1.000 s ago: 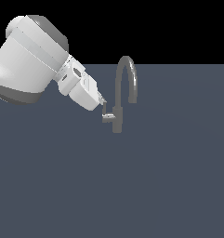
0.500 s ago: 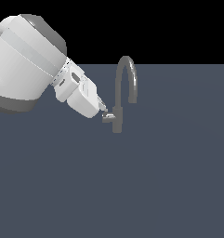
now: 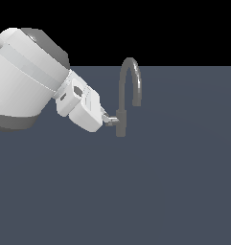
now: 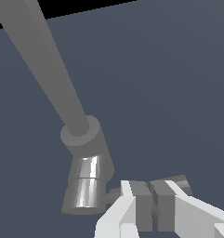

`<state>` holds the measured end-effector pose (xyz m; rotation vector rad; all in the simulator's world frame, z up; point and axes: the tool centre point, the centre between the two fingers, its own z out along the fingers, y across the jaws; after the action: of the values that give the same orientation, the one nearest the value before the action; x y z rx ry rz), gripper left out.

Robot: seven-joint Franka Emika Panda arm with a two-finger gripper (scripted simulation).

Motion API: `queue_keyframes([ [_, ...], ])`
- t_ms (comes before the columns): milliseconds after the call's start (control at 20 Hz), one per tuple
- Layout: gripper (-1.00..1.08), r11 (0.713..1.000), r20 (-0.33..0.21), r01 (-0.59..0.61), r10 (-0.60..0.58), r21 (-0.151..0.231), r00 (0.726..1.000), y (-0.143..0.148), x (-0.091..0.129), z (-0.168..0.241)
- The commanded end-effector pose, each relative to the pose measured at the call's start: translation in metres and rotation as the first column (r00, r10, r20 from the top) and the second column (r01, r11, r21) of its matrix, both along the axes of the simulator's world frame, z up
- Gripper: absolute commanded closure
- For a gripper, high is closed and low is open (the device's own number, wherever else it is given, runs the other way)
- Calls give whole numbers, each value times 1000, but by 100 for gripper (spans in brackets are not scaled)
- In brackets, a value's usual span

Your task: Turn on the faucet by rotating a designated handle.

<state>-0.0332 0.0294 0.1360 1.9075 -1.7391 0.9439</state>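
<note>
The faucet (image 3: 121, 107) is a grey gooseneck tap on the dark floor, its arched spout (image 3: 136, 86) curving down towards the exterior view's right. In the wrist view its column (image 4: 53, 74) runs down the left of the frame close up. The handle (image 3: 115, 120) is a short grey stub low on the column's side, towards the exterior view's left. My gripper (image 3: 109, 119) is at that stub. In the wrist view the gripper (image 4: 151, 187) has its jaws together, lying against the handle (image 4: 179, 182), which runs behind the fingers (image 4: 137, 204). Nothing sits between them.
The flat dark grey floor (image 3: 174, 182) spreads around the faucet. My large white arm link (image 3: 26, 81) fills the exterior view's upper left.
The arm's big link has dropped lower in the exterior view and looms larger. The gripper tip has slid slightly downward along the column's side, staying at the handle.
</note>
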Motion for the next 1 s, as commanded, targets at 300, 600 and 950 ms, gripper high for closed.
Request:
queue_keyframes([
  [300,108,1000,0,-4,4,-5,1000,-1,-13,-23],
  [600,108,1000,-12,9,-10,-7,1000,-6,-10,-54],
  [950,108,1000,22,-7,7,-4,1000,4,1,-55],
])
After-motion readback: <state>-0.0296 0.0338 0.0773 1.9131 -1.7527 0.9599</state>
